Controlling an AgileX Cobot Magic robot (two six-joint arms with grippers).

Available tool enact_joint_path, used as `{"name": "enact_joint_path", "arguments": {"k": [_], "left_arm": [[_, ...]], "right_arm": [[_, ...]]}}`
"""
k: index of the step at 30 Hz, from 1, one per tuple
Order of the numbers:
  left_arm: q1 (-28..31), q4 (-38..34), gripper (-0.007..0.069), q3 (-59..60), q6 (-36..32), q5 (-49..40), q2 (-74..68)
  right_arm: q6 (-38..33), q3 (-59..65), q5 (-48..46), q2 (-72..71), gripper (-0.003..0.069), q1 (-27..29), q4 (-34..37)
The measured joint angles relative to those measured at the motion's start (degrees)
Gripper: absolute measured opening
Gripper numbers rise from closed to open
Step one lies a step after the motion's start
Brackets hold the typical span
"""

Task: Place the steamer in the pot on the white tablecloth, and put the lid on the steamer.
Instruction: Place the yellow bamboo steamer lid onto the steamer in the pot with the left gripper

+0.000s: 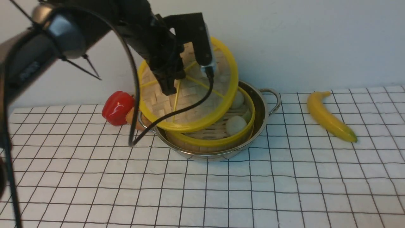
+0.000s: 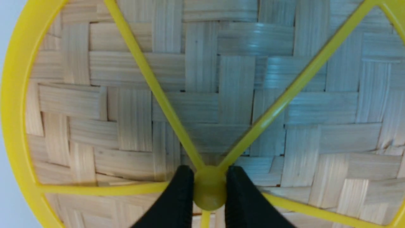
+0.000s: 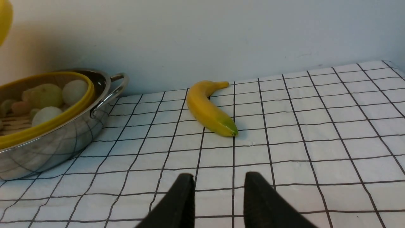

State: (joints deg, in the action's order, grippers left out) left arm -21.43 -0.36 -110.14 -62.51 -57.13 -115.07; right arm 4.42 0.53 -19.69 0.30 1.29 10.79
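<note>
- The white tablecloth (image 1: 284, 190) carries the pot (image 1: 262, 107) near its far edge.
- The lid (image 1: 158, 101) hangs tilted above the steamer (image 1: 218, 141).
- The steamer sits inside the pot.
- The left gripper (image 2: 209, 186) is clamped on the lid at its centre.
- The right gripper (image 3: 218, 193) hovers empty, jaws apart.

A lab-like test bench: white tablecloth (image 1: 284, 190) against plain wall (image 1: 316, 41).

A wide shiny steel pot (image 1: 264, 107) is set on the white tablecloth with thin black squares (image 1: 284, 190). A round bamboo steamer with a yellow rim (image 1: 221, 141) is seated inside the pot. A flat woven bamboo lid with a yellow rim and spokes (image 1: 224, 79) is held tilted in the air over the steamer, more to its left.
</note>
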Motion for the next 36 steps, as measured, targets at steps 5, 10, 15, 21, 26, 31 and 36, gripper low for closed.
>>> {"name": "enact_joint_path", "arguments": {"k": [5,10,15,21,26,31,36], "left_arm": [[-1.8,1.4,0.0116,-6.9,-1.0,-0.4,-7.0],[-2.6,2.3,0.0116,-10.1,-1.5,-4.0,-10.9],[-3.2,4.0,0.0116,-10.2,-1.1,-5.4,-11.1],[-3.8,5.2,0.0116,-10.3,-1.5,-5.5,-11.1],[-3.8,4.6,0.0116,-10.3,-4.3,-3.7,-11.1],[-3.8,4.1,0.0116,-10.3,-6.1,-2.5,-11.1],[-3.8,4.0,0.0116,-10.3,-6.1,-2.7,-11.2]], "right_arm": [[0.0,0.0,0.0,0.0,0.024,0.0,0.0],[0.0,0.0,0.0,0.0,0.024,0.0,0.0],[0.0,0.0,0.0,0.0,0.024,0.0,0.0],[0.0,0.0,0.0,0.0,0.024,0.0,0.0],[0.0,0.0,0.0,0.0,0.024,0.0,0.0],[0.0,0.0,0.0,0.0,0.024,0.0,0.0],[0.0,0.0,0.0,0.0,0.024,0.0,0.0]]}}
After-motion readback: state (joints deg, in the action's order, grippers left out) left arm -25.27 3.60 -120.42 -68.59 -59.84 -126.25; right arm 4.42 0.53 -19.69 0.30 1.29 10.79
